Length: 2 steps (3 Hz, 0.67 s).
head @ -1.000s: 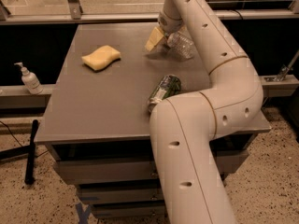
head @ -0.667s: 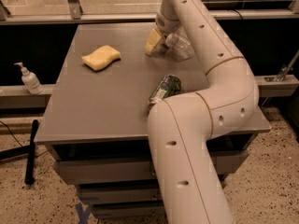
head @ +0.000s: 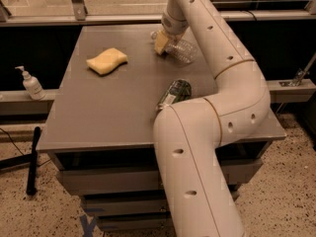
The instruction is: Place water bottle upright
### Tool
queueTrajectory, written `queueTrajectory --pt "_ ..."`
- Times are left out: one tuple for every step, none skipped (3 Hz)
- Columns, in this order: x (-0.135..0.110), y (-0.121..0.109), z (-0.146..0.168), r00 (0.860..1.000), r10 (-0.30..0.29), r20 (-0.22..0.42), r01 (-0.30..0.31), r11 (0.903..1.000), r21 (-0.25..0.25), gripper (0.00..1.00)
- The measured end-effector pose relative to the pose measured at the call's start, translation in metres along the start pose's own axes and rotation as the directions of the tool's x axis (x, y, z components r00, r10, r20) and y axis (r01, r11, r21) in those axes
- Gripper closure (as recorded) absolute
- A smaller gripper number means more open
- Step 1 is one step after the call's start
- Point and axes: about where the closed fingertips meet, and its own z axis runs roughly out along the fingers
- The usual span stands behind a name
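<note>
The water bottle (head: pixel 181 50) is clear and ribbed and lies on its side at the far middle of the grey table (head: pixel 103 117). Its neck end points left, under my gripper. My gripper (head: pixel 162 42) hangs from the white arm (head: pixel 217 83) and is down at the bottle's left end, touching or very close to it. The wrist hides the bottle's cap.
A green and silver can (head: pixel 174 93) lies on its side near the table's middle, right against my arm. A yellow sponge (head: pixel 106 61) lies at the far left. A white pump bottle (head: pixel 32 84) stands on a ledge left of the table.
My arm has shifted slightly to the left. The gripper stays at the bottle's left end, and the bottle still lies on its side.
</note>
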Motion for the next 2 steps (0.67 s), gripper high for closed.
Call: queueTrajectory --pt "0.0 0.001 -0.001 1.0 0.0 0.001 0.0 1.0 0.001 0.88" --pt "-0.011 -0.01 -0.036 0.997 -0.027 0.073 0.025 0.999 0.036 1.0"
